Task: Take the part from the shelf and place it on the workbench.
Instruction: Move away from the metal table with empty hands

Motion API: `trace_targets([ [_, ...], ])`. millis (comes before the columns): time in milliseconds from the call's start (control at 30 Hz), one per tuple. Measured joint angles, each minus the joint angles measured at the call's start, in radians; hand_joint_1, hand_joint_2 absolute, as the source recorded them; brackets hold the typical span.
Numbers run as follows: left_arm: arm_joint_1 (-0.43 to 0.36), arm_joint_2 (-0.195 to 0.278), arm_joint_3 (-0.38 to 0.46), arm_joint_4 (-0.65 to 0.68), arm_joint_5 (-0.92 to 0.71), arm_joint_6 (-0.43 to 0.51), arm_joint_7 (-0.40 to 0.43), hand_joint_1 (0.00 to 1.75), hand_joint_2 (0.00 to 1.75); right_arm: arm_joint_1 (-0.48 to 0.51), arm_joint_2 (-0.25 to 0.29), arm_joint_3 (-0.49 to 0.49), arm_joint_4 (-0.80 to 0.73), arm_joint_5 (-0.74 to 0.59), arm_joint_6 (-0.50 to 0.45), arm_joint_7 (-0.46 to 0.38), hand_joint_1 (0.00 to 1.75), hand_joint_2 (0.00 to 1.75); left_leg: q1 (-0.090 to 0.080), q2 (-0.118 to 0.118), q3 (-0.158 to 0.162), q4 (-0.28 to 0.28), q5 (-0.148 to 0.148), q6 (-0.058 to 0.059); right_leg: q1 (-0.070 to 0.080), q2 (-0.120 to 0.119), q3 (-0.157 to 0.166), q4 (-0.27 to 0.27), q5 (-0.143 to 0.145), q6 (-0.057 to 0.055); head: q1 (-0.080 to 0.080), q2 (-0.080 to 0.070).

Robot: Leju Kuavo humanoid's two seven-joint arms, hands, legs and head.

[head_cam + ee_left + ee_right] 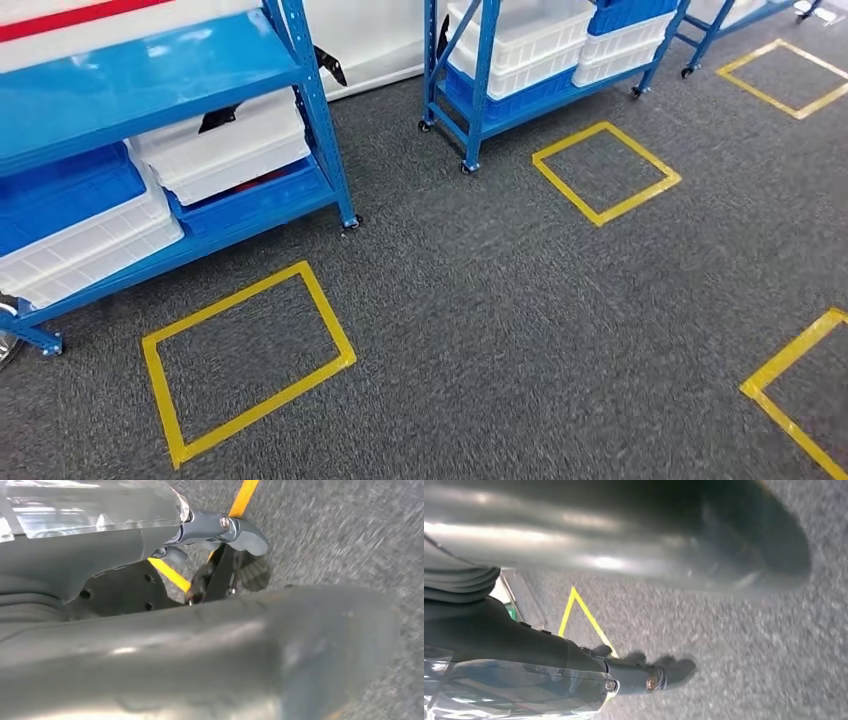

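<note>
Blue shelf with white bins stands beside the yellow floor square. Which bin holds the part I cannot tell. Left hand and right hand hang; the right grips nothing, and whether the left grips anything I cannot tell. Risk: stopping off the square, so the reach falls short.

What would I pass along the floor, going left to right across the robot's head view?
The near blue shelf with white bins → the nearest yellow tape square → the second blue shelf → the middle yellow square → a partial yellow square at the right edge.
</note>
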Motion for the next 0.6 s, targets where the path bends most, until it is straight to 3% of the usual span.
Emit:
trace_targets([
  [33, -0.001, 0.001, 0.0, 0.0, 0.0, 0.0, 0.0, 0.0, 0.0, 0.003, -0.001, 0.0, 0.0, 0.0, 0.0, 0.001, 0.0, 0.0, 0.0, 0.031, -0.045, 0.071, -0.01, -0.002, 0.002, -0.013, 0.023, -0.007, -0.014, -0.004, 0.0, 0.0],
  [100, 0.0, 0.001, 0.001, 0.0, 0.0, 0.001, 0.0, 0.0, 0.0, 0.007, -0.002, 0.0, 0.001, 0.0, 0.002, 0.003, 0.0, 0.0, 0.0, 0.055, -0.163, 0.213, -0.019, -0.004, 0.007, -0.039, 0.07, -0.019, -0.045, -0.006, 0.0, 0.0],
  [133, 0.002, 0.001, 0.001, 0.0, 0.001, 0.001, 0.0, 0.0, 0.0, 0.007, -0.002, 0.0, 0.001, 0.0, 0.002, 0.003, 0.0, 0.0, -0.001, 0.058, -0.209, 0.243, 0.003, -0.003, 0.008, -0.05, 0.096, -0.023, -0.061, -0.006, 0.0, 0.0],
  [167, 0.005, 0.002, 0.002, 0.0, 0.001, 0.001, -0.001, 0.0, 0.0, 0.008, -0.002, -0.001, 0.001, -0.001, 0.002, 0.003, 0.0, 0.0, -0.002, 0.061, -0.236, 0.232, 0.047, 0.001, 0.009, -0.06, 0.124, -0.027, -0.078, -0.005, 0.0, 0.0],
  [233, 0.009, 0.005, 0.002, 0.0, 0.003, 0.002, -0.004, 0.0, 0.0, 0.008, -0.003, -0.003, 0.001, -0.001, 0.001, 0.003, 0.0, 0.0, -0.008, 0.079, -0.24, 0.12, 0.177, 0.017, 0.011, -0.079, 0.185, -0.032, -0.117, -0.001, 0.0, 0.0],
  [267, 0.01, 0.007, 0.003, 0.0, 0.004, 0.001, -0.007, 0.0, 0.0, 0.009, -0.003, -0.005, 0.002, -0.001, 0.001, 0.003, 0.0, 0.0, -0.02, 0.102, -0.235, 0.077, 0.222, 0.029, 0.014, -0.086, 0.208, -0.033, -0.137, 0.004, 0.0, 0.0],
  [300, 0.009, 0.008, 0.004, 0.0, 0.005, 0.001, -0.01, 0.0, 0.0, 0.01, -0.003, -0.006, 0.004, -0.001, 0.001, 0.003, 0.0, 0.0, -0.028, 0.122, -0.228, 0.046, 0.243, 0.043, 0.016, -0.094, 0.224, -0.033, -0.155, 0.011, 0.0, 0.0],
  [367, 0.003, 0.01, 0.005, 0.0, 0.008, 0.0, -0.015, 0.0, 0.0, 0.004, -0.004, -0.009, 0.007, 0.0, 0.001, 0.002, 0.0, 0.0, -0.044, 0.14, -0.221, 0.037, 0.216, 0.06, 0.019, -0.11, 0.239, -0.036, -0.177, 0.026, -0.001, 0.0],
  [433, -0.004, 0.012, 0.005, 0.0, 0.01, 0.001, -0.02, 0.0, 0.0, -0.008, -0.005, -0.011, 0.004, 0.0, 0.0, 0.001, 0.0, 0.0, -0.042, 0.116, -0.206, 0.021, 0.186, 0.068, 0.016, -0.121, 0.261, -0.052, -0.191, 0.037, 0.0, 0.0],
  [467, -0.006, 0.013, 0.005, 0.0, 0.01, 0.001, -0.022, 0.0, 0.0, -0.012, -0.005, -0.012, 0.003, 0.001, 0.0, 0.001, 0.0, 0.0, -0.038, 0.104, -0.196, 0.014, 0.18, 0.072, 0.015, -0.109, 0.265, -0.046, -0.2, 0.04, 0.0, 0.0],
  [500, -0.007, 0.014, 0.005, 0.0, 0.01, 0.002, -0.025, 0.0, 0.0, -0.014, -0.005, -0.012, 0.002, 0.001, 0.0, 0.0, 0.0, 0.0, -0.033, 0.092, -0.184, 0.003, 0.176, 0.074, 0.014, -0.086, 0.251, -0.013, -0.216, 0.042, 0.0, 0.0],
  [533, -0.008, 0.014, 0.005, 0.0, 0.009, 0.002, -0.029, 0.0, 0.0, -0.015, -0.006, -0.013, 0.001, 0.001, 0.0, -0.001, 0.0, 0.0, -0.03, 0.081, -0.172, -0.008, 0.173, 0.076, 0.012, -0.059, 0.216, 0.046, -0.234, 0.043, 0.0, 0.0],
  [600, -0.011, 0.013, 0.005, 0.0, 0.001, 0.003, -0.036, 0.0, 0.0, -0.013, -0.007, -0.014, 0.001, 0.001, 0.0, -0.002, 0.0, 0.0, -0.029, 0.056, -0.155, -0.018, 0.166, 0.079, 0.011, -0.03, 0.099, 0.201, -0.264, 0.046, 0.0, 0.0],
])
